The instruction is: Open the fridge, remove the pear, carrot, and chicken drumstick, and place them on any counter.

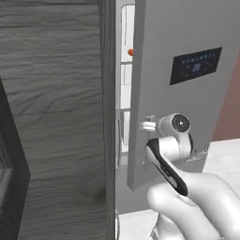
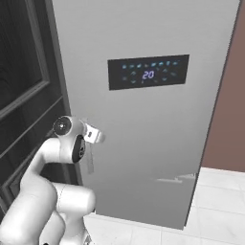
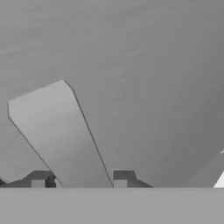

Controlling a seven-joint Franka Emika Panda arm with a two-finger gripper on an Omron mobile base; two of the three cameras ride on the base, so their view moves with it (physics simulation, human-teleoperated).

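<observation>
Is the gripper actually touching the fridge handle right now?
Cannot tell. In the hand view the handle runs between the fingertips, with slight gaps showing beside it; the base views hide the pads.

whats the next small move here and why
Probably keep pulling the fridge door wider. The gripper has its fingers either side of the bar handle, and the door is only partly open: the left base view shows just a narrow slice of white shelves with something orange, too tight to reach through.
</observation>
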